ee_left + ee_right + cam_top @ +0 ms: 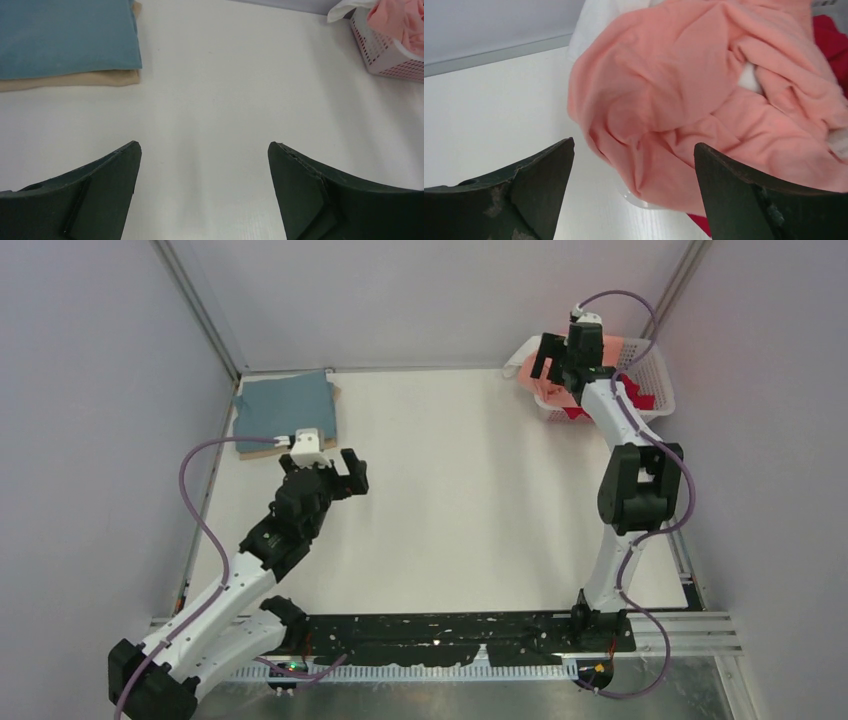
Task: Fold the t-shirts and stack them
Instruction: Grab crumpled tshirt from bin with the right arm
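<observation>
Right gripper (pixel 552 368) (pixel 634 145): jaws spread wide, nothing between them. It hangs just over the basket's (pixel 655 375) (pixel 385 55) left edge, directly above the salmon-pink t-shirt (pixel 684 100) (pixel 522 373).

Salmon-pink t-shirt: crumpled and unfolded, heaped on top of the basket's load, one lobe spilling over the side of the basket toward the table (pixel 460 490). No contact with the fingers.

Red t-shirt (pixel 829 35) (pixel 640 395): in the basket, beneath and beside the pink one; only bits show.

White t-shirt (pixel 594 20) (pixel 345 7): bunched at the basket's rim, partly under the pink cloth. A patch of white also peeks through a gap in the pink folds.

Left gripper (pixel 345 475) (pixel 204 145): jaws also wide apart, holding nothing, over bare table, well apart from the basket.

Teal-blue t-shirt (pixel 285 405) (pixel 65 35): folded flat, lying in the far corner opposite the basket.

Tan t-shirt (pixel 70 79) (pixel 255 448): folded, directly under the teal-blue one, only its near edge showing. Both are far across the table from the basket, and the left gripper is nearer to them than to it.
</observation>
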{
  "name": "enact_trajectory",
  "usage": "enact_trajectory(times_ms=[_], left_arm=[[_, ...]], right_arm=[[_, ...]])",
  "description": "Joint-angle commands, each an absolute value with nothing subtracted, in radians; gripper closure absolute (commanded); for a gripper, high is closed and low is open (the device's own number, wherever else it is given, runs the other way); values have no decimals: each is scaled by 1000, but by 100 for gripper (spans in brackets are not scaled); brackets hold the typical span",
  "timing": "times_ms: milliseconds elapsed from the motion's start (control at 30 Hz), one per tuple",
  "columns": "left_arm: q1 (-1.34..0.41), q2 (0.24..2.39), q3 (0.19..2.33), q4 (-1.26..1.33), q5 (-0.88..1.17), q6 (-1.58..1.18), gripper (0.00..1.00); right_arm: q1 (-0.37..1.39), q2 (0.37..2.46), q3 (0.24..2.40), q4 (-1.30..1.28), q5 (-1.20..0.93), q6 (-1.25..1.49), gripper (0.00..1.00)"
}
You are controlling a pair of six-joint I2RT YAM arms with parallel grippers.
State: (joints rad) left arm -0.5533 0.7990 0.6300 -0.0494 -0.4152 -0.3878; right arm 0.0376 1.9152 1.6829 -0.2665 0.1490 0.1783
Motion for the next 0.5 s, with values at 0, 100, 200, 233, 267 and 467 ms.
enact_trajectory(times_ms=[0,100,200,233,267,467], left_arm=[[-550,845,676,12,-390,-364,0],[-550,881,689,13,-392,-345,0],[-550,907,703,2,-412,-341,0],[-551,911,705,3,-414,-339,0],[-550,915,706,3,-414,-338,0],[-551,918,705,3,-447,-335,0]], right_arm=[[45,2033,1892,-314,-67,170,5],[47,2121,1985,-332,-80,182,4],[49,2205,2071,-344,-63,185,2],[49,2229,2095,-353,-58,185,6],[49,2237,2104,-356,-51,184,11],[52,2284,2126,-354,-39,191,38]])
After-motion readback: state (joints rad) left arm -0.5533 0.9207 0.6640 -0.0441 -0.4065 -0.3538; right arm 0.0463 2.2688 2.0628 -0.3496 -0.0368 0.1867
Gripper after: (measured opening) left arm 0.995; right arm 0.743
